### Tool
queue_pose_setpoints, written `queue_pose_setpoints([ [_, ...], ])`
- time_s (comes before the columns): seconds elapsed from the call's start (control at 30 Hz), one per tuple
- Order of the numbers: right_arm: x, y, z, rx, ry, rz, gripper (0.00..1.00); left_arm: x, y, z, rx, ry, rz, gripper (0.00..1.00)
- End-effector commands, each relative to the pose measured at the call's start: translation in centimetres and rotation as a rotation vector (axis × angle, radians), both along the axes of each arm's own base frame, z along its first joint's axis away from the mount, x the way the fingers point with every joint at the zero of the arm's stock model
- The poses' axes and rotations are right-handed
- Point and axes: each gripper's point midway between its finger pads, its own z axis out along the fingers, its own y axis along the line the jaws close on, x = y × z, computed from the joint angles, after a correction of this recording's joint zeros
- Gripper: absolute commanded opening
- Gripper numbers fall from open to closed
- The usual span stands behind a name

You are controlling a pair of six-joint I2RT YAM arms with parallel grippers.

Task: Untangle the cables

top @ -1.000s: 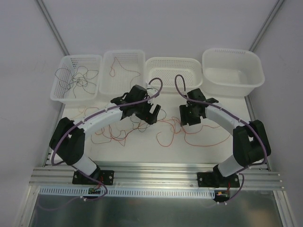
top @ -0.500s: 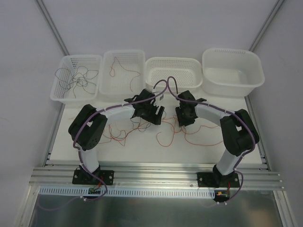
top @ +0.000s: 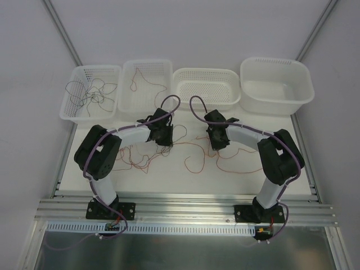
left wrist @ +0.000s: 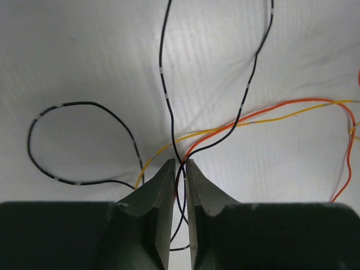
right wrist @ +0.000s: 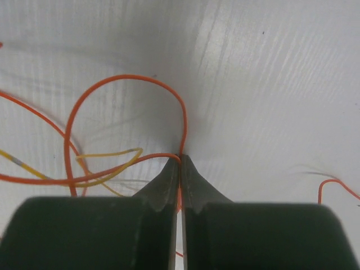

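Thin cables [top: 191, 153] lie in a loose red and orange tangle on the white table between my two arms. In the left wrist view a dark cable [left wrist: 163, 73], an orange one [left wrist: 281, 106] and a yellow one [left wrist: 264, 120] cross at my left gripper [left wrist: 180, 162]. Its jaws are drawn in to a narrow slit, with the dark and orange wires caught between the tips. My right gripper [right wrist: 180, 157] is shut on an orange-red cable [right wrist: 129, 79] that loops away from the tips, beside a yellow loop [right wrist: 107, 154]. From above, the left gripper [top: 164, 140] and right gripper [top: 218, 145] point down at the tangle.
Four white containers line the far edge. The left basket [top: 72, 109] holds dark cables. A second basket [top: 125, 104] has one red cable. Then come a mesh basket [top: 185, 101] and a tub [top: 306, 93]. Purple hoses arch over both wrists.
Both grippers have closed on wires, the left from wide open to nearly shut, the right from half open to shut. The left gripper has drawn back to the left. The right one has stayed near the middle, lower over the table.
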Motion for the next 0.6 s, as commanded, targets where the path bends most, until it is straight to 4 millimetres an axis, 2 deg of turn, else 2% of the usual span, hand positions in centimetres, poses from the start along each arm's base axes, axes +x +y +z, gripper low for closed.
queue_pose_setpoints([
  [0.0,-1.1,-4.3,0.1,-0.157,0.032,-0.068,0.01,-2.6,4.8,-2.4,0.112,0.126,0.122,0.13],
  [0.07,-1.0,-5.3,0.9,-0.148,0.022,-0.132,0.01,-2.9,6.8,-3.1,0.137,0.151,0.178,0.11],
  [0.17,-0.7,-8.2,2.9,-0.096,0.014,-0.264,0.01,-4.0,9.6,-4.0,0.17,0.195,0.241,0.09],
  [0.2,-0.3,-9.8,3.8,-0.066,0.0,-0.344,0.01,-4.2,10.1,-3.9,0.17,0.2,0.256,0.07],
  [0.27,0.0,-11.1,6.3,0.018,-0.044,-0.422,0.01,-5.0,11.6,-4.2,0.181,0.214,0.296,0.05],
  [0.3,0.7,-12.7,7.7,0.054,-0.076,-0.496,0.01,-5.0,11.9,-4.0,0.179,0.209,0.315,0.04],
  [0.37,0.8,-13.9,10.7,0.121,-0.133,-0.553,0.01,-5.5,12.2,-3.8,0.175,0.21,0.345,0.03],
  [0.4,1.4,-15.3,12.9,0.142,-0.179,-0.601,0.01,-5.5,12.2,-3.7,0.164,0.213,0.352,0.03],
  [0.57,1.9,-18.3,22.8,0.242,-0.409,-0.672,0.01,-6.0,12.5,-3.6,0.145,0.226,0.39,0.02],
])
